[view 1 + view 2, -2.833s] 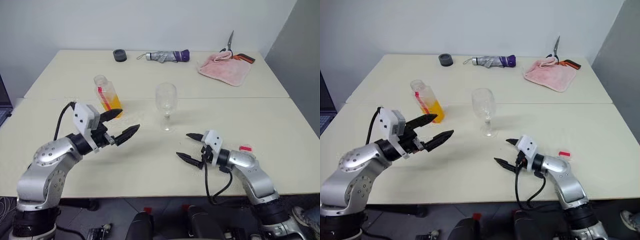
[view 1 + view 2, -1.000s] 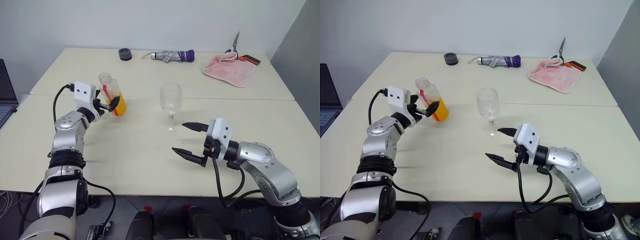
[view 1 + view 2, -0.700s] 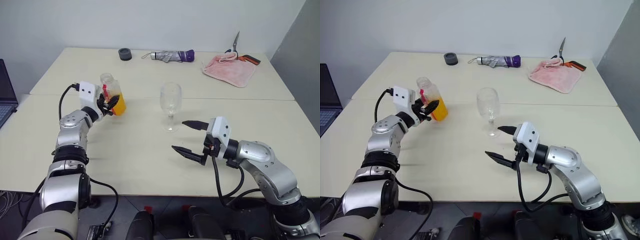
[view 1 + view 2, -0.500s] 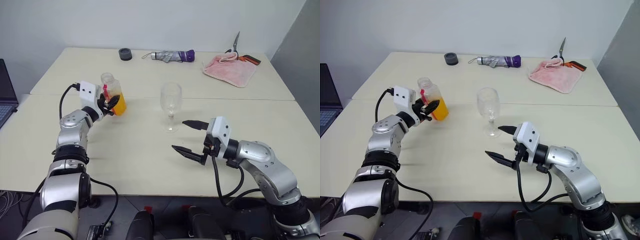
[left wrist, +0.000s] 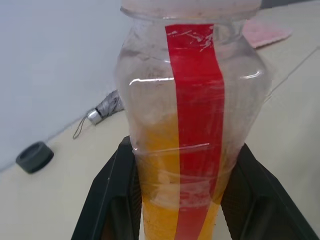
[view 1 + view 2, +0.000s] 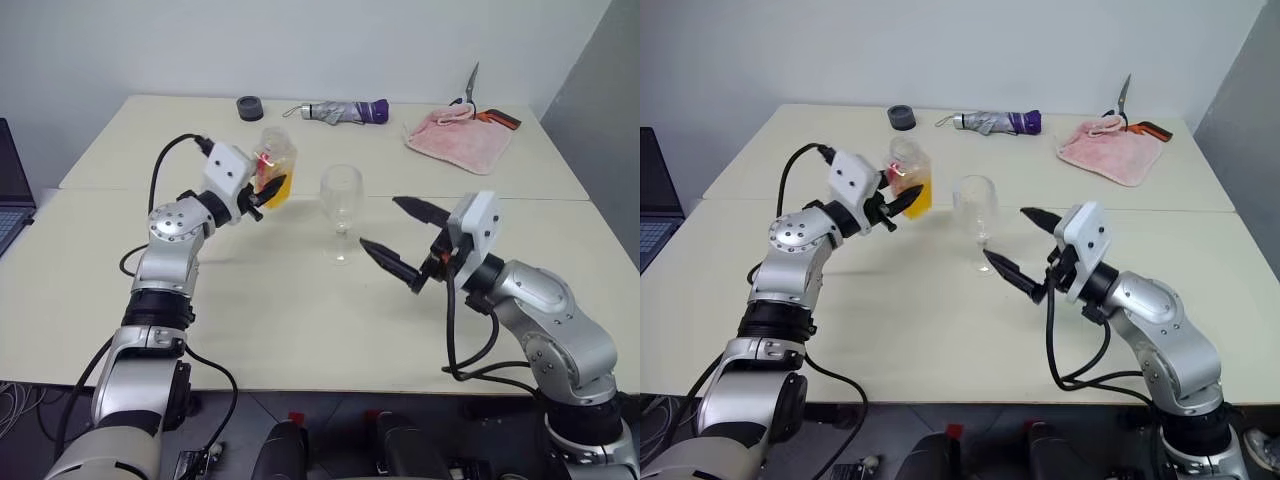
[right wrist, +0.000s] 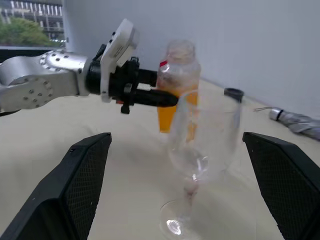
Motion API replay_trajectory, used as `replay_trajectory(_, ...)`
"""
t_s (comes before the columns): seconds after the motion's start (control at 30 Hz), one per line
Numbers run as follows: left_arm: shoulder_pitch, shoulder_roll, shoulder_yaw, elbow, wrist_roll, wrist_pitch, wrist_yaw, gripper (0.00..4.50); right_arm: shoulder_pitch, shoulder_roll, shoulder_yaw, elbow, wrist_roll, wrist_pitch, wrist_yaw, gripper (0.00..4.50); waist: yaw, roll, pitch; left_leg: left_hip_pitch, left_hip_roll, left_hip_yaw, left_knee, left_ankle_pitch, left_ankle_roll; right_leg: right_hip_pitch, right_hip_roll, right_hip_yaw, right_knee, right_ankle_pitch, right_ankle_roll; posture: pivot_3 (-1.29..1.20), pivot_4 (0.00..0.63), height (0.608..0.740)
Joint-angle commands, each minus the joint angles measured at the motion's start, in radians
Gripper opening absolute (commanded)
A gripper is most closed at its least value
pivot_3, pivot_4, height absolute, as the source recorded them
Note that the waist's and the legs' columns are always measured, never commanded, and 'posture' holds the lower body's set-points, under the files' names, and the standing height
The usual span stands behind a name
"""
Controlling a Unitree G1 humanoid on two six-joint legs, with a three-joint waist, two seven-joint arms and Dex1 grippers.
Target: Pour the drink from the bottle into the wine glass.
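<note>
The bottle (image 6: 274, 168) is clear with a red strip, and the orange drink (image 5: 165, 205) fills its lower part. My left gripper (image 6: 262, 192) is shut on it and holds it off the table, just left of the wine glass (image 6: 341, 200). In the left wrist view the black fingers (image 5: 117, 200) clamp the bottle's lower body from both sides. The empty glass stands upright on the table (image 6: 280, 300). My right gripper (image 6: 381, 222) is open just right of the glass, and its fingers (image 7: 75, 190) stand wide apart without touching it.
Along the far edge of the table lie a black round cap (image 6: 250, 108), a folded umbrella (image 6: 335, 111), a pink cloth (image 6: 460, 138) and scissors (image 6: 480, 100). A laptop (image 6: 8, 190) sits at the far left.
My left gripper has shut on the bottle, lifted it off the table and carried it right, close to the glass. My right gripper has risen towards the glass and stays open.
</note>
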Motion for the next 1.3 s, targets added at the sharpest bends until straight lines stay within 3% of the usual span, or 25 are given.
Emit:
replay_trajectory(0.03,-0.076,0.007,-0.027,-0.023,0.058,-0.106,0.025,1.69,-0.038,0.015,-0.004,-0.024,-0.012,0.001,-0.047,4.5,0.001,0.0,0.0,0.0,0.0,0.0,0.0,0.0,0.0,0.0,0.0,0.0,0.0,0.0,0.0,0.0,0.15,0.74)
replay_trajectory(0.2,-0.136,0.011,-0.068,0.04,0.127,-0.217,0.049,1.69,-0.025,0.031,0.038,-0.009,-0.079,-0.047,-0.073,4.5,0.001,0.0,0.0,-0.001,-0.001,0.0,0.0,0.0,0.0,0.0,0.0,0.0,-0.001,0.0,0.0,0.0,0.15,0.74)
replay_trajectory(0.53,-0.23,0.035,-0.144,0.192,0.279,-0.45,0.113,1.69,0.016,-0.011,0.005,-0.024,-0.008,0.008,-0.01,4.5,0.001,0.0,0.0,-0.001,-0.001,0.0,0.0,0.0,0.0,0.0,0.0,0.0,-0.001,0.0,0.0,0.0,0.15,0.74)
replay_trajectory(0.9,-0.317,0.046,-0.154,0.34,0.343,-0.599,0.186,1.69,0.048,-0.054,-0.027,-0.053,0.04,0.01,0.015,4.5,0.0,0.0,0.0,-0.001,-0.001,0.0,0.0,0.0,0.0,0.0,0.0,0.0,-0.001,0.0,0.0,0.0,0.15,0.74)
replay_trajectory(1.3,-0.381,0.105,-0.233,0.413,0.521,-0.742,0.34,1.69,0.058,-0.074,-0.031,-0.057,0.046,0.005,0.01,4.5,0.001,0.0,0.0,-0.001,-0.001,0.0,0.0,0.0,0.0,0.0,0.0,0.0,-0.001,0.0,0.0,0.0,0.15,0.74)
